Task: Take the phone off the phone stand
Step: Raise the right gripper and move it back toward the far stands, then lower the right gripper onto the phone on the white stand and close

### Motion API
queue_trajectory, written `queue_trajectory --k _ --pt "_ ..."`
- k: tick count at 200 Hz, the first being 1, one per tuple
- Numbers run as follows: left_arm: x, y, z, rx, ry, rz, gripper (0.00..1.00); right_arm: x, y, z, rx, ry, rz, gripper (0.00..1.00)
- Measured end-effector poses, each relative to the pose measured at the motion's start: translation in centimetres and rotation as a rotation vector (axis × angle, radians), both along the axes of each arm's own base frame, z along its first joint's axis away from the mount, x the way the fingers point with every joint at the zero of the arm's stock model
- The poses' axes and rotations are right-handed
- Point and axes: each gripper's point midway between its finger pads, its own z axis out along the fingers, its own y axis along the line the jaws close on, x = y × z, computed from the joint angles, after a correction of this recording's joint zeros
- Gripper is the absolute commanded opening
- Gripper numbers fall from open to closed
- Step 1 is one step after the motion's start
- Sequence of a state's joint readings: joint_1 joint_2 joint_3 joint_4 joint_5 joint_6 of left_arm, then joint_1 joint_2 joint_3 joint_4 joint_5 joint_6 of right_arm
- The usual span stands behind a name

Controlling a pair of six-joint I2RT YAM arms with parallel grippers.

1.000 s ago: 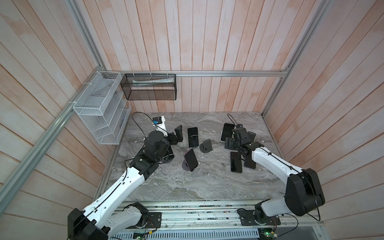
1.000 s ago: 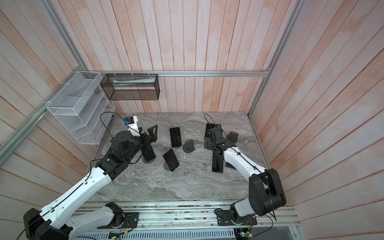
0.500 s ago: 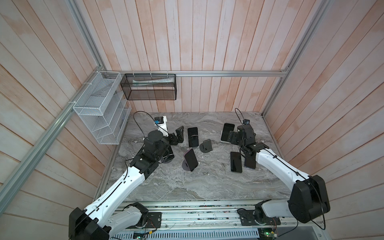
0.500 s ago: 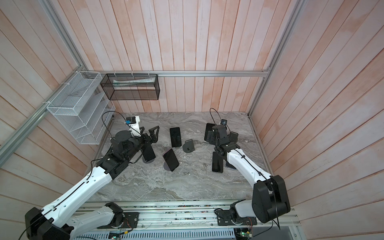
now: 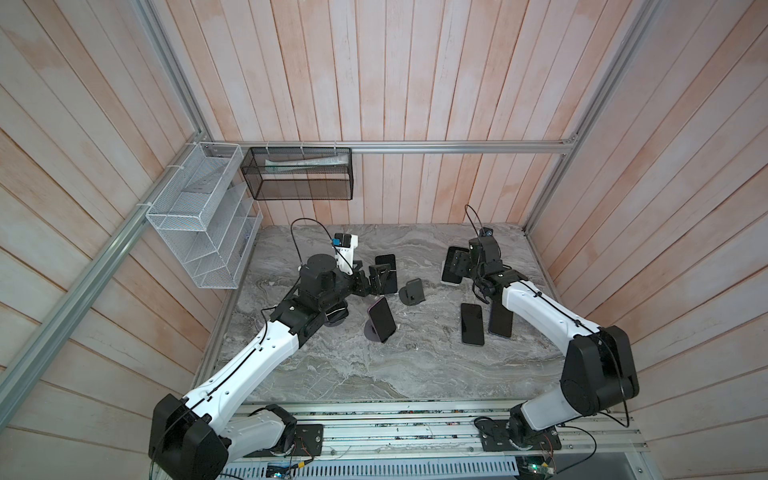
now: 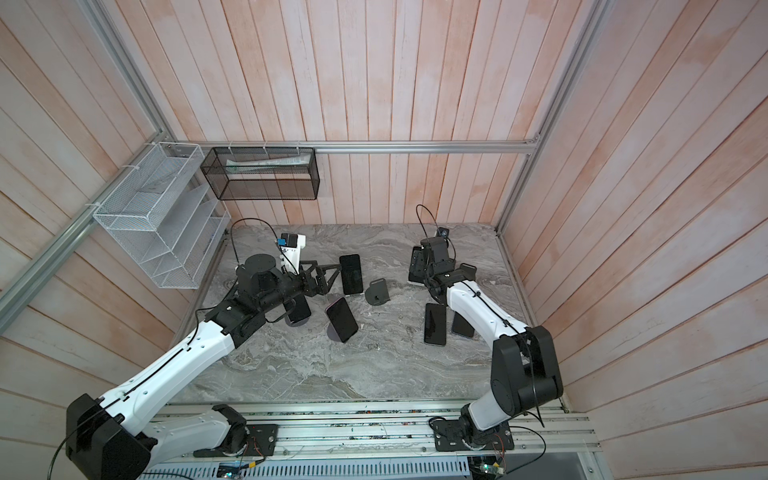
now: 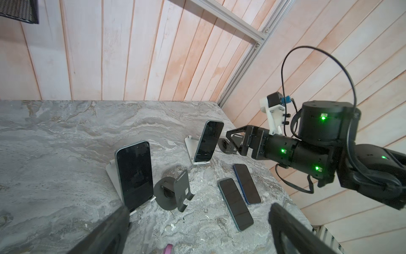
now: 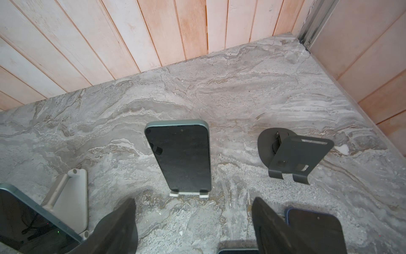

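Observation:
A dark phone (image 8: 182,156) leans upright in a white phone stand (image 8: 189,194) at the back right of the table. My right gripper (image 8: 193,204) faces it from just in front, jaws open with only bare table between them. In a top view this gripper (image 5: 460,266) overlaps that phone (image 5: 449,266). My left gripper (image 7: 197,222) is wide open and empty. It hovers mid-table (image 5: 376,279) beside a second phone (image 5: 386,270) on a white stand, above a purple-edged phone (image 5: 381,319) on a dark round stand.
Two phones lie flat, one (image 5: 472,324) and another (image 5: 500,322), under the right forearm. Empty dark stands sit mid-table (image 5: 411,293) and at the back right (image 8: 294,154). Another phone (image 6: 298,311) on a dark stand is partly under the left arm. Wire baskets (image 5: 199,216) hang on the left wall.
The right wrist has shifted a little, staying near the back-right phone. The left gripper has shifted a little to the right, towards the middle.

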State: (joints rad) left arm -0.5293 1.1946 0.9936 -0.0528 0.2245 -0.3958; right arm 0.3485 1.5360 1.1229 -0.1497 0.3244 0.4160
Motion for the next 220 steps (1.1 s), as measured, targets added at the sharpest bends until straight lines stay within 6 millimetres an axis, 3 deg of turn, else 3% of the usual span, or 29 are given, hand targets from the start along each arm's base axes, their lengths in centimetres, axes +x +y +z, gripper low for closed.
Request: queue_trajectory --k 33,78,220 --pt "-0.1 0.0 -0.3 0.014 0.003 -0.004 1.00 0.1 -0.1 0.4 -0.013 -0.005 -0.009 0.84" --pt "0.1 0.8 0.2 0.022 -0.015 0.040 1.00 1.3 0.3 3.2 -0.001 -0.055 -0.009 0.87" --pt "1.2 2.8 0.8 0.040 -0.044 0.175 1.00 3.1 0.7 2.8 -0.038 -0.021 -0.020 0.97"
